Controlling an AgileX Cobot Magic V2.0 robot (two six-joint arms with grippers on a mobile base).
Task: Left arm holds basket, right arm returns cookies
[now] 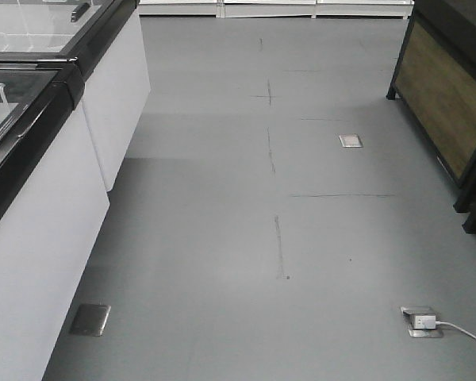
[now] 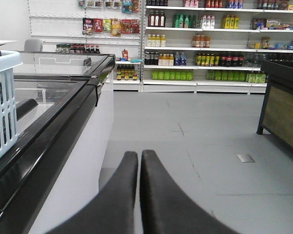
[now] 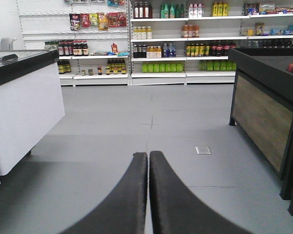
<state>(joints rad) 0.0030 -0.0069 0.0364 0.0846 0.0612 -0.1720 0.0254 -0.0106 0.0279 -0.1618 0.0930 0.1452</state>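
Bright, even overhead light; soft shadow on floor beside freezer; right gripper slightly out of focus.

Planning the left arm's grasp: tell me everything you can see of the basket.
Only a corner of the basket shows, at the left edge of the left wrist view. It looks like light blue plastic, with a rounded rim and upright slots in its wall. It stands upright on or over the freezer; the contact is cut off. Handles and contents are out of view. The shut left gripper is apart from it.
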